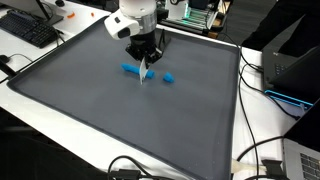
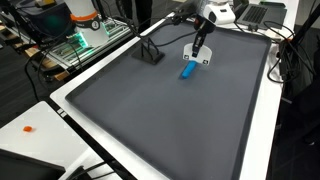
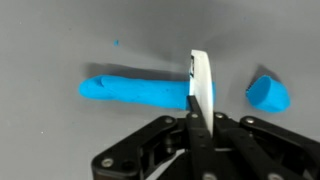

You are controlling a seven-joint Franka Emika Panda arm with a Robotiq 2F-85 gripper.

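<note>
Gripper (image 3: 200,118) clenched on a thin white strip (image 3: 201,80), which projects from between the fingers towards the top of the wrist view. The strip crosses the right end of a blue roll (image 3: 135,90) lying lengthwise across the middle of the frame. Whether its edge touches the roll or only stands over it cannot be told. A small blue lump (image 3: 268,93) lies apart at the right, and a blue speck (image 3: 117,43) sits in the upper left. All rest on a grey mat (image 3: 60,40).

In an exterior view the gripper (image 1: 145,68) hangs above the upper centre of the mat (image 1: 100,115), with the roll (image 1: 131,70) just to its left and the lump (image 1: 170,76) just to its right. A keyboard (image 1: 28,30) occupies the upper left corner, green-lit equipment (image 1: 190,14) the top edge, and cables (image 1: 262,150) the lower right, all outside the mat.

In an exterior view the gripper (image 2: 196,50) appears in the upper right, and the roll (image 2: 187,71) just below it. A black stand (image 2: 150,52) stands on the mat to the left, well apart. An orange object (image 2: 28,128) lies on the white table at lower left.

The fingers hide the strip's lower end. Its material is not discernible, and in one exterior view it shows as a white blade below the gripper.
</note>
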